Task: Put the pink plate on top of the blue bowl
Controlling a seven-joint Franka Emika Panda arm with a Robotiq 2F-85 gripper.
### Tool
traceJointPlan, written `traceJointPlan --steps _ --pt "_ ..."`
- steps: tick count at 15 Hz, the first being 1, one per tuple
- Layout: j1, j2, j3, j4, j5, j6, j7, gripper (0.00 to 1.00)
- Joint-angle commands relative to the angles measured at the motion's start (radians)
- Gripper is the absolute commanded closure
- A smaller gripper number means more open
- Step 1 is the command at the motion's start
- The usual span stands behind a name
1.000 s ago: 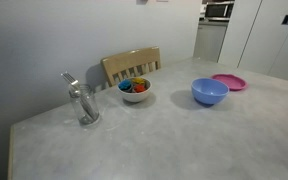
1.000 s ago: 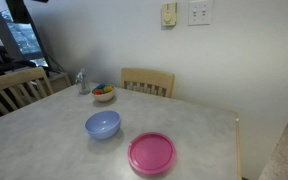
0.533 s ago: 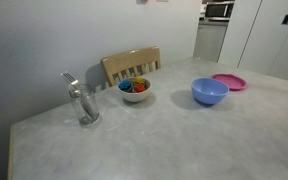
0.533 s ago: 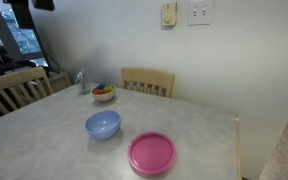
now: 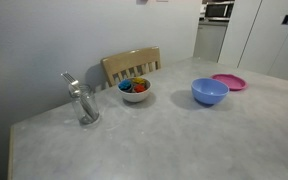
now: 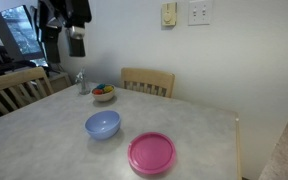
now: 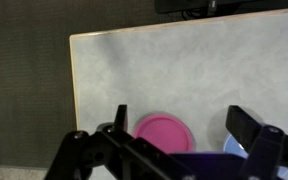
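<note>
In the wrist view the gripper [image 7: 178,116] has its two dark fingers [image 7: 120,122] spread wide apart, with nothing between them, and it looks down on the grey table [image 7: 134,70] from high above. In an exterior view the gripper [image 6: 76,43] hangs in the air at the upper corner, well apart from the table [image 6: 199,130] and from all things on it. The pink plate [image 7: 162,133] lies flat on the table, low in the wrist view between the fingers, and a part of the blue bowl [image 7: 235,148] shows beside it. Both exterior views show the pink plate [image 6: 151,153] [image 5: 229,81] just beside the blue bowl [image 6: 102,125] [image 5: 210,92]; whether they touch I cannot tell. Farther away stand a white bowl [image 5: 135,90] with colourful contents, a clear glass vessel [image 5: 82,102], and a wooden chair [image 5: 131,65] behind the table.
</note>
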Motion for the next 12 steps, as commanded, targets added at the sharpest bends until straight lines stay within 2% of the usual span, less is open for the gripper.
traceJointPlan --steps 1,2,3,8,10,11,12 --pt "-0.009 0.074 -0.012 0.015 0.002 0.013 -0.045 0.0" --pt "-0.013 0.084 -0.016 0.023 0.01 0.01 -0.056 0.0" --pt "-0.005 0.055 -0.003 0.003 0.001 0.001 -0.013 0.0" --pt "-0.011 0.084 -0.009 0.004 -0.016 0.004 -0.036 0.0" --pt "-0.016 0.106 -0.019 -0.019 0.02 0.081 -0.052 0.0" --pt "-0.019 0.114 -0.022 -0.043 0.028 0.169 -0.052 0.0" --pt "-0.022 0.123 -0.029 -0.06 0.081 0.247 -0.077 0.0"
